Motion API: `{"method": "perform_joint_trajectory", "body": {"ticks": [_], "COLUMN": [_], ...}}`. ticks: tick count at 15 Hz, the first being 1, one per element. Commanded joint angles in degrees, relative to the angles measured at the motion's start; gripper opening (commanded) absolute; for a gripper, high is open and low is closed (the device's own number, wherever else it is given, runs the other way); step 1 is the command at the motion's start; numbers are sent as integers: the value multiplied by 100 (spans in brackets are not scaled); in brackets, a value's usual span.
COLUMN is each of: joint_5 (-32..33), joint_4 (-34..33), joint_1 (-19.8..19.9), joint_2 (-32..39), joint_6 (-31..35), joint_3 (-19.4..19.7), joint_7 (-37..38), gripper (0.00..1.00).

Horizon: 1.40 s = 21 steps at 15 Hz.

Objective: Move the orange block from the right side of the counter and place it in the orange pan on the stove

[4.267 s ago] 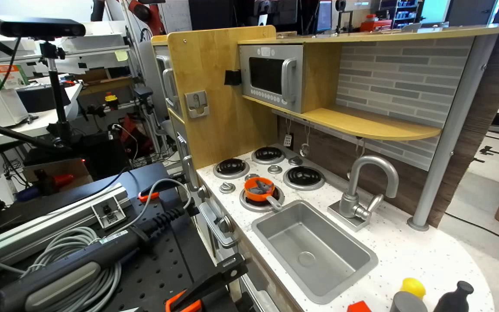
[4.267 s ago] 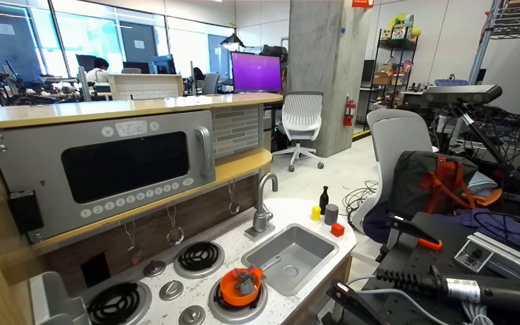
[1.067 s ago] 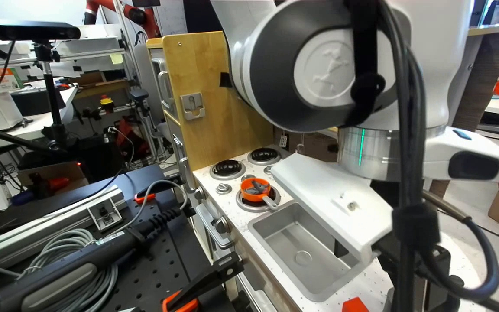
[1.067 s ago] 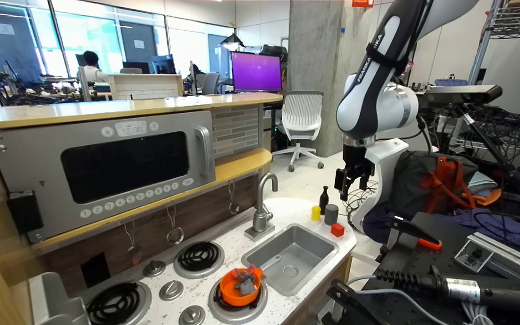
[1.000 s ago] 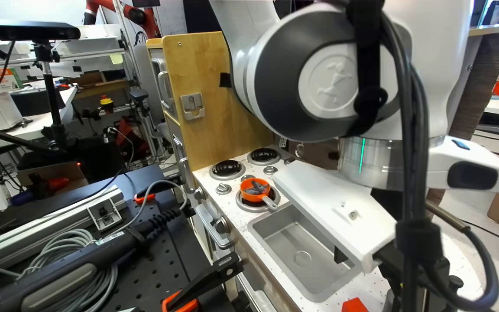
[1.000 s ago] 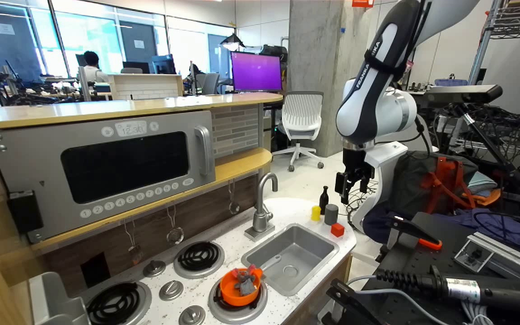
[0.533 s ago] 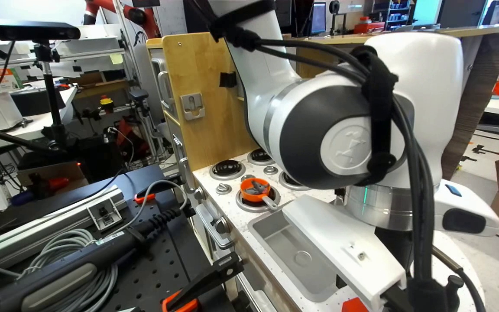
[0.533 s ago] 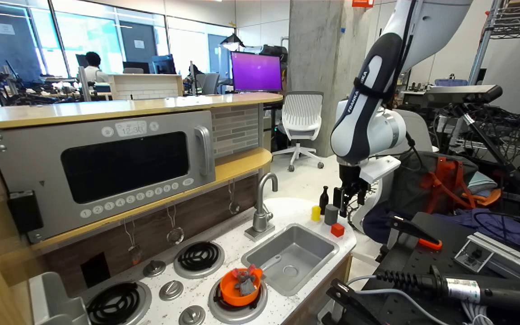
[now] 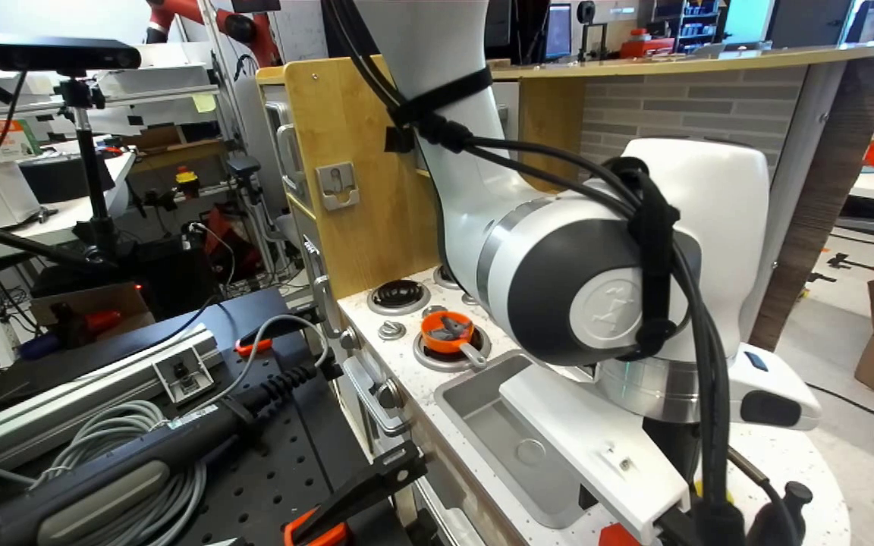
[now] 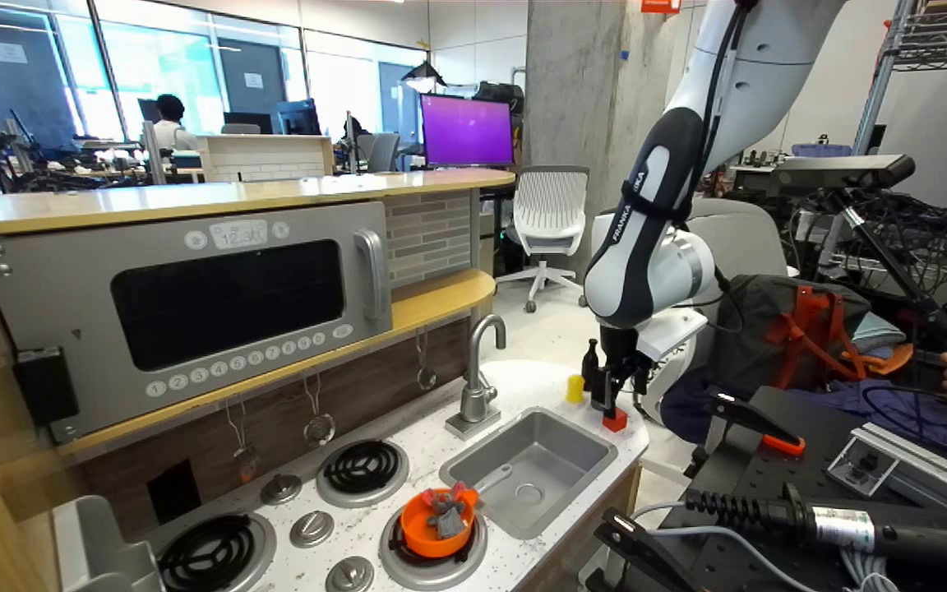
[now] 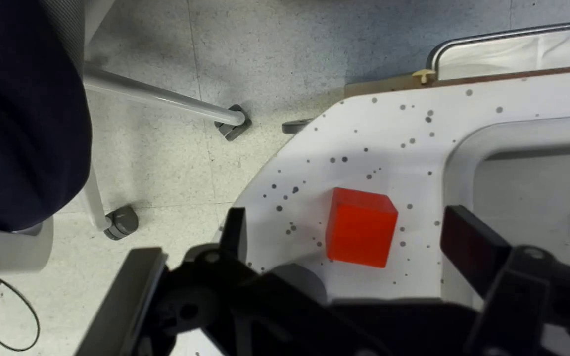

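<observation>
Block lies on the counter in the wrist view, between the spread jaws of the gripper; in an exterior view the gripper hangs low by it, contact unclear, and the pan, grey toy inside, sits on the stove; in an exterior view the arm mostly hides the gripper.

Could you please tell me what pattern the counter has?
The counter is white with scattered dark grey speckles, showing best in the wrist view.
</observation>
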<state>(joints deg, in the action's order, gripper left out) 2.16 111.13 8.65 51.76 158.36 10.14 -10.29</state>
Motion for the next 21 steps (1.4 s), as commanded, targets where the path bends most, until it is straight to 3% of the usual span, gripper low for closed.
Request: {"method": "perform_joint_trajectory", "body": {"ticks": [1,5,6,8,16,21], "joint_5": [170,197,200,233,456,649], "joint_4": [-376,-604,-657,-754,-378,291], "joint_1": [-11,-41,-40,-62,-218,-383], "joint_2": [265,489,541,636,250,-356], "joint_6": [-269,-509,-563,-655,-627,-381], "joint_3": [-116,-126,-130,-119,-158,-90], "joint_7": [123,124,122,122,22,40], "gripper": [100,98,73,71,11,11]}}
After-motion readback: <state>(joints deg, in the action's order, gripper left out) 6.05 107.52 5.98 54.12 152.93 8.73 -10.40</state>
